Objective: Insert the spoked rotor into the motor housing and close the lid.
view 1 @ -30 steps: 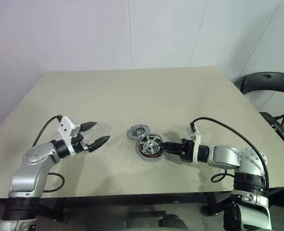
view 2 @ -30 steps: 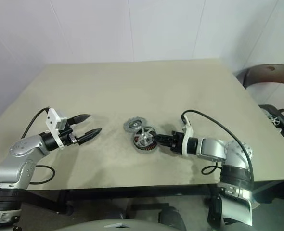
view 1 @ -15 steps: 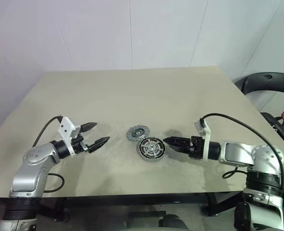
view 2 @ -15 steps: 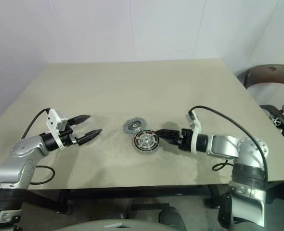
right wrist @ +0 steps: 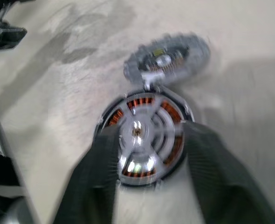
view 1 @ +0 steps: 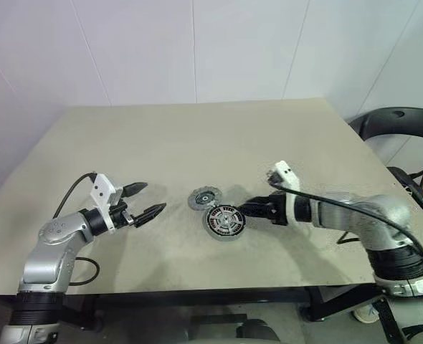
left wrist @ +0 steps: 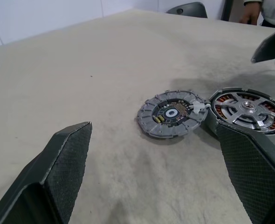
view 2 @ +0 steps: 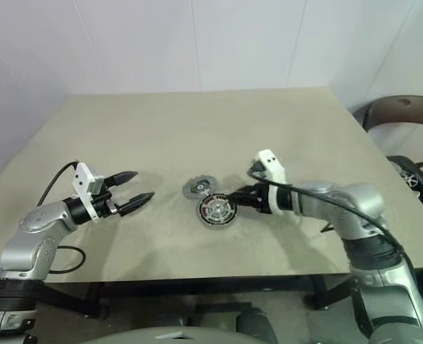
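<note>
A: What do I have on the worktop (view 1: 197, 143)?

B: The spoked rotor (view 1: 226, 217) sits flat inside the motor housing (view 1: 213, 229), copper windings visible between its spokes. The lid (view 1: 204, 198) lies flat just beside the housing, on its far side, its edge touching the housing's rim.

A: And my right gripper (view 1: 245, 209)?

B: It hangs at the housing's right edge, pointing at it. In my right wrist view the jaws stand apart on either side of the housing, gripping nothing I can see.

A: Left gripper (view 1: 154, 200)?

B: Released, jaws spread wide, empty, well apart from the parts, left of them.
</note>
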### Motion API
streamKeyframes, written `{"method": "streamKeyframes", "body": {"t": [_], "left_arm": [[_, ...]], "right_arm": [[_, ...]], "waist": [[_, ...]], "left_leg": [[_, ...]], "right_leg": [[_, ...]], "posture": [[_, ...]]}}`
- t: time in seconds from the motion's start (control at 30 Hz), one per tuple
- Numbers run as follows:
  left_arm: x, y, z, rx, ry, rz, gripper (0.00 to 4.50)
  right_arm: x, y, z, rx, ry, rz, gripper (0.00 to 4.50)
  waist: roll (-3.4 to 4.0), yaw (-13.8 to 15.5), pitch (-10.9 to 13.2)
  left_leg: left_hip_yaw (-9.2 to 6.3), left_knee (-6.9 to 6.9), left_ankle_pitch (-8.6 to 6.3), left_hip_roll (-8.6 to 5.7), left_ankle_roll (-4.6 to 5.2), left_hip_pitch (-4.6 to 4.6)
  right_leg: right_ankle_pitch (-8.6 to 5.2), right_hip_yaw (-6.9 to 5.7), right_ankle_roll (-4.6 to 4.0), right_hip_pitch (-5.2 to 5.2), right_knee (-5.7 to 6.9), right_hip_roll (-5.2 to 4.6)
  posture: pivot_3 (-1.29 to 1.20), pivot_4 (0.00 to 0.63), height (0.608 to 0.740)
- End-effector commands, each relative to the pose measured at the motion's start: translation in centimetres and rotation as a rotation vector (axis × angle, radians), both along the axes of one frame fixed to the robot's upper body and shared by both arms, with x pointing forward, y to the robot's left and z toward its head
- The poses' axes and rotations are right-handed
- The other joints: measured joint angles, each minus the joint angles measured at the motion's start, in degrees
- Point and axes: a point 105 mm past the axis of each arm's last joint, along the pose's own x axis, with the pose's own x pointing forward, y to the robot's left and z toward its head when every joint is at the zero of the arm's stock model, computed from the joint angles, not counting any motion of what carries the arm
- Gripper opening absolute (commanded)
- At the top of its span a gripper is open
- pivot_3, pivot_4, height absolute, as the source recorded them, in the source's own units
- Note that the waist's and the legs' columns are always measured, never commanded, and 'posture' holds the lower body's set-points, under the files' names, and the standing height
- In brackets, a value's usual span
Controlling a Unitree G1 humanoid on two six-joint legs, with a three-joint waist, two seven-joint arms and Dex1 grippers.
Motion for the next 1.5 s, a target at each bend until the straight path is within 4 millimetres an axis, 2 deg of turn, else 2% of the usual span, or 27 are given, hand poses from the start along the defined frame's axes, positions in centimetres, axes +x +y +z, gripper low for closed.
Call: {"method": "streamKeyframes", "body": {"t": [0.03,0.1,0.13,0.43,0.53,0.57,0.67,0.83,0.93,1.03,1.17,1.4,1.5], "left_arm": [[0.1,-0.1,0.9,0.0,-0.039,0.0,4.5],[0.0,-0.2,0.9,-0.002,-0.038,0.003,4.5],[-0.1,-0.2,0.9,-0.002,-0.039,0.004,4.5],[-0.3,-0.8,1.2,-0.013,-0.044,0.003,4.5],[-0.3,-1.0,1.4,-0.015,-0.044,0.003,4.5],[-0.4,-1.0,1.4,-0.015,-0.044,0.003,4.5],[-0.4,-1.1,1.5,-0.017,-0.044,0.005,4.5],[-0.3,-1.1,1.5,-0.018,-0.044,0.004,4.5],[-0.2,-1.2,1.4,-0.022,-0.047,0.0,4.5],[-0.1,-1.2,1.2,-0.024,-0.047,0.001,4.5],[-0.4,-1.2,0.8,-0.023,-0.043,-0.001,4.5],[-0.7,-1.3,0.5,-0.018,-0.03,-0.015,4.5],[-1.4,-1.6,0.3,-0.051,0.015,-0.052,4.5]], "right_arm": [[0.8,1.2,1.1,-0.011,-0.163,0.08,0.8],[0.7,1.6,0.6,-0.022,-0.189,0.121,0.14],[0.7,1.6,0.4,-0.025,-0.191,0.131,0.03],[-0.1,1.3,-4.8,-0.147,-0.096,0.209,0.03],[-0.1,1.2,-5.4,-0.167,-0.097,0.218,0.03],[0.0,1.3,-5.2,-0.165,-0.108,0.223,0.03],[0.2,1.7,-3.0,-0.143,-0.178,0.27,0.03],[0.8,1.3,-0.3,-0.256,-0.326,0.399,0.03],[0.8,1.0,1.1,-0.319,-0.355,0.519,0.03],[0.9,0.5,0.9,-0.434,-0.385,0.637,0.85],[0.9,-0.4,0.3,-0.585,-0.426,0.789,2.2],[1.7,-0.7,-0.3,-0.782,-0.534,1.037,4.47],[2.2,-0.6,-0.1,-0.833,-0.594,1.102,4.47]], "waist": [[-0.01,0.1,0.0],[-0.01,0.2,0.0],[-0.02,0.2,0.0],[-0.04,0.2,0.0],[-0.06,0.2,0.0],[-0.07,0.2,0.0],[-0.06,0.2,0.0],[-0.03,0.2,0.0],[-0.01,0.1,0.0],[-0.04,0.1,0.0],[-0.06,0.2,0.0],[-0.05,0.0,0.0],[-0.05,0.1,0.0]], "left_leg": [[0.0,0.0,0.0,0.0,0.0,0.0],[-0.01,0.0,0.0,0.01,0.0,0.0],[-0.01,0.0,0.0,0.0,0.0,0.0],[-0.02,-0.01,0.0,-0.01,-0.01,0.03],[-0.02,0.0,0.0,-0.03,-0.01,0.08],[-0.02,0.0,0.0,-0.03,0.0,0.11],[-0.03,0.0,0.0,-0.03,-0.01,0.14],[-0.02,0.0,0.0,-0.05,-0.01,0.03],[-0.02,0.0,0.0,-0.06,-0.01,0.03],[-0.02,-0.03,0.0,-0.03,-0.01,0.05],[-0.03,-0.03,0.0,-0.05,-0.01,0.01],[-0.02,-0.04,0.01,-0.04,-0.03,0.04],[-0.02,-0.04,0.05,-0.05,-0.1,0.03]], "right_leg": [[0.0,0.0,0.0,-0.02,-0.01,-0.01],[0.0,-0.01,0.0,-0.03,-0.02,-0.02],[0.0,0.0,0.0,-0.03,-0.02,-0.03],[0.0,-0.01,-0.01,-0.03,-0.02,-0.03],[0.0,-0.01,-0.01,0.01,-0.02,-0.02],[0.0,-0.01,-0.01,0.04,-0.02,-0.02],[0.01,-0.01,-0.01,0.07,-0.01,-0.01],[0.01,-0.01,-0.01,-0.04,-0.02,-0.03],[0.01,-0.02,-0.01,-0.05,-0.02,-0.04],[0.0,-0.04,-0.01,-0.04,-0.04,-0.01],[0.0,-0.05,-0.01,-0.03,-0.09,-0.05],[0.01,-0.06,-0.01,-0.03,-0.08,-0.02],[0.01,-0.05,-0.01,-0.04,-0.09,-0.03]], "posture": [[0.0,0.0,0.74],[0.0,0.0,0.74],[0.0,0.0,0.74],[0.0,0.0,0.74],[0.0,0.0,0.74],[0.0,0.0,0.74],[0.0,0.0,0.74],[0.0,0.0,0.74],[0.0,0.0,0.74],[0.0,0.0,0.74],[0.0,0.0,0.74],[0.0,0.0,0.74],[0.0,0.0,0.74]]}}
